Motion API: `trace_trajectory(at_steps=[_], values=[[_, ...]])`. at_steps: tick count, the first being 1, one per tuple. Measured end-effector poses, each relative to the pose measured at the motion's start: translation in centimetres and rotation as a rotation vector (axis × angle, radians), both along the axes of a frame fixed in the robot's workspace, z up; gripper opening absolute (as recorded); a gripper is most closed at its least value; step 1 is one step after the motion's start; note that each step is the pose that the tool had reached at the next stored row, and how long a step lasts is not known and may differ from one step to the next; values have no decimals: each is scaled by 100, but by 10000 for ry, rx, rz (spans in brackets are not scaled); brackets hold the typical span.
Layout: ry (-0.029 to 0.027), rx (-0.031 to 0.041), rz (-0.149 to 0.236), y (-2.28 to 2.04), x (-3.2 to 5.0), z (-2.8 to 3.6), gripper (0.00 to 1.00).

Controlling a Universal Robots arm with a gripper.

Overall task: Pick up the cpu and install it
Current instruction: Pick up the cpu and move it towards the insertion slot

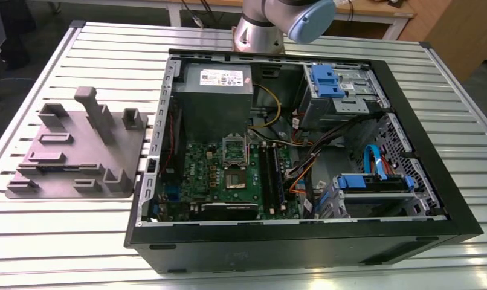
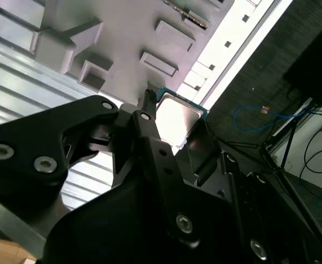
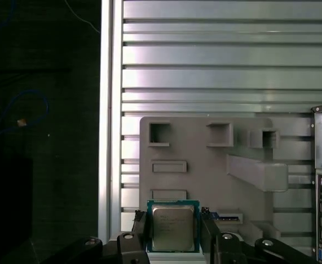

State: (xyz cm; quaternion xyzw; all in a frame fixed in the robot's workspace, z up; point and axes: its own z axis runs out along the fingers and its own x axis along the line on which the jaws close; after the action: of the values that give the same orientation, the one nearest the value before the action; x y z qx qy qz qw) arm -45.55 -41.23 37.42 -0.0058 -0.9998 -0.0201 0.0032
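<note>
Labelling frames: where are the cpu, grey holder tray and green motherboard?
cpu (image 3: 173, 225), first wrist view, middle of its metal top.
grey holder tray (image 3: 205, 181), first wrist view, bare flat face.
green motherboard (image 1: 197, 163), exterior view, bare board.

Bright even light, glare on cpu (image 2: 177, 118)

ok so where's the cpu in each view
First wrist view: the cpu sits between the fingers of the gripper, in front of the grey tray.
Second wrist view: the cpu is at the fingertips, with the tray beyond it.
Exterior view: the tray lies at the exterior view's left of the open computer case.
Shared landmark: the grey tray.
</note>
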Motion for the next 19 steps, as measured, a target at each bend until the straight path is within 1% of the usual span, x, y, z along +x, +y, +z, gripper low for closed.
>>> trace_trajectory(at_steps=[8, 12, 16, 19], values=[[2, -2, 0, 1, 0, 1, 47], [1, -1, -1, 1, 14, 0, 47], [1, -1, 1, 0, 90, 1, 47], [1, -1, 0, 1, 115, 1, 47]])
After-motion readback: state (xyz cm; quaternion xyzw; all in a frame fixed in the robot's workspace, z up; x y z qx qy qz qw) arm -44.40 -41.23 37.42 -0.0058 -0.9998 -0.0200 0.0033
